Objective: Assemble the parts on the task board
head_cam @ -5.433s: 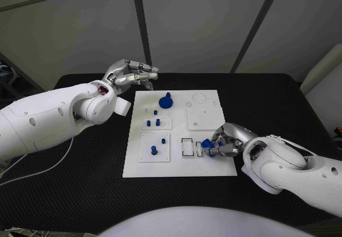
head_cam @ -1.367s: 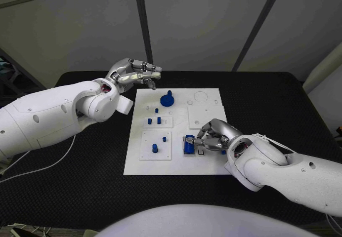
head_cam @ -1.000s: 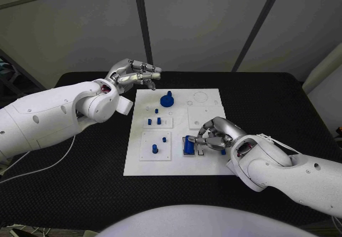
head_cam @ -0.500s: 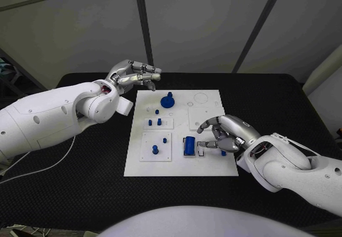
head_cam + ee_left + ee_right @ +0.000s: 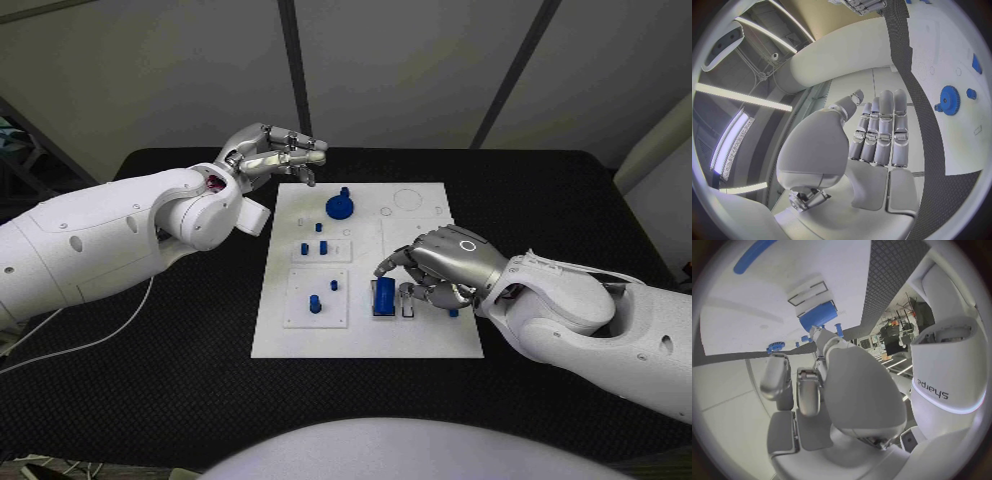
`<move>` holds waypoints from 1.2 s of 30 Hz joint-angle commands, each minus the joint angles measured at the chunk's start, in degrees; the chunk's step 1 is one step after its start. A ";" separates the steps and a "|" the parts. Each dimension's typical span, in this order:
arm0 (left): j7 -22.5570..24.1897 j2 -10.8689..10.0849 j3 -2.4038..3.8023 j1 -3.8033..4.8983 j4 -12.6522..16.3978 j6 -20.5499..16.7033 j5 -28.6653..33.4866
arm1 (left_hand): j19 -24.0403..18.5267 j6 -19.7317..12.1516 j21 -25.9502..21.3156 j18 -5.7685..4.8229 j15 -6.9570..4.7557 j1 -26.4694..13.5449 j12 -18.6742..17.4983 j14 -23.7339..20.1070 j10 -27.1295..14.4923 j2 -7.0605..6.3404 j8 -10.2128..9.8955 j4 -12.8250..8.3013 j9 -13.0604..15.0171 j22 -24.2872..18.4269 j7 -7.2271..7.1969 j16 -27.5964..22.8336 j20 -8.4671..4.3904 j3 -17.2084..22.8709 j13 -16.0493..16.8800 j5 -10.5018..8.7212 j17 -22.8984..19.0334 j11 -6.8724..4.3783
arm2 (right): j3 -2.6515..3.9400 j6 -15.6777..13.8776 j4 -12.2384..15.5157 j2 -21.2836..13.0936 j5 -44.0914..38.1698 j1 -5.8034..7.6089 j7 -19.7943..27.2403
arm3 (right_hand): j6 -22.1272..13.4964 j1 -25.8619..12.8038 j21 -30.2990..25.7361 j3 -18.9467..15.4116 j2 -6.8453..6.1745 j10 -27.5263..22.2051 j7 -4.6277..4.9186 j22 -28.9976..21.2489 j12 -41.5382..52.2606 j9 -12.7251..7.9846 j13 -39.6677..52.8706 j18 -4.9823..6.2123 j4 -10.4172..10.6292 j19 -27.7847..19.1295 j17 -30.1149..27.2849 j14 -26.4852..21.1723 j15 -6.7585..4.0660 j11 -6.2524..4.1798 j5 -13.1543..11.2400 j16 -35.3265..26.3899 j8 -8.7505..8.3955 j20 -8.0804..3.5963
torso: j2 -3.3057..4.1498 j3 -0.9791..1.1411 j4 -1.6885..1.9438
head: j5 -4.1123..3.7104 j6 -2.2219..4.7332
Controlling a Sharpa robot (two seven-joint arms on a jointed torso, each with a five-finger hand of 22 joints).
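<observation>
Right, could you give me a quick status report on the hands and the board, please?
Left hand empty, fingers curled, at the task board's far corner. Right hand over the blue block, one fingertip on it. Nothing in the way.

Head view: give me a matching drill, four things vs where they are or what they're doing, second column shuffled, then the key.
1. gear
2. block
3. left robot hand
4. right robot hand

A. hovers at the board's far left corner, holding nothing
B. over the board's right half, fingers curled by the block
C. far end of the board
D. in a slot in the board's near half

1-C, 2-D, 3-A, 4-B
</observation>
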 commanded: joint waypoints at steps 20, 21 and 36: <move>0.12 0.12 -0.01 0.06 0.07 0.67 0.12 | 0.28 -0.35 -0.34 -0.62 0.12 -0.06 0.24 -0.33 -0.45 0.68 0.20 -0.03 -0.04 -0.01 0.08 0.25 0.29 -0.32 -0.05 -0.06 -0.09 0.06 | -0.52 9.68 -2.47 3.95 -16.39 0.77 -0.54 | 1.75 -4.46 -0.04 5.47 -1.66 0.46 -0.58 0.50 1.48 -0.50 0.85 0.50 -1.86 0.21 14.55 5.94 -0.80 -0.14 -3.15 0.55 -1.28 -0.50 | 0.01 -0.04 -0.02 | 0.25 -0.62; 0.12 0.13 -0.01 0.06 0.07 0.68 0.12 | 0.28 -0.35 -0.34 -0.62 0.12 -0.06 0.24 -0.33 -0.45 0.68 0.20 -0.03 -0.04 -0.01 0.08 0.25 0.29 -0.32 -0.05 -0.06 -0.09 0.06 | -0.57 9.59 -2.59 4.17 -16.40 0.77 -0.54 | 1.76 -4.56 -0.02 5.48 -1.68 0.51 -0.58 0.52 1.55 -0.51 0.91 0.49 -1.86 0.24 14.60 5.95 -0.81 -0.15 -3.21 0.58 -1.30 -0.51 | 0.01 -0.05 0.01 | 0.26 -0.61; -0.10 0.13 -0.01 0.06 0.15 0.87 0.12 | 0.24 -0.50 -0.42 -0.64 0.16 -0.01 0.30 -0.43 -0.61 0.69 0.17 -0.04 -0.06 -0.01 0.13 0.25 0.31 -0.35 -0.08 -0.06 -0.14 0.11 | -1.14 9.63 -3.84 6.16 -16.03 0.76 -0.22 | 2.72 -5.22 0.16 5.97 -1.37 0.83 -0.45 0.86 2.01 -0.41 1.19 0.41 -2.07 0.54 14.97 6.03 -0.95 -0.21 -3.52 0.77 -1.09 -0.69 | 0.05 -0.02 -0.07 | 0.44 -0.93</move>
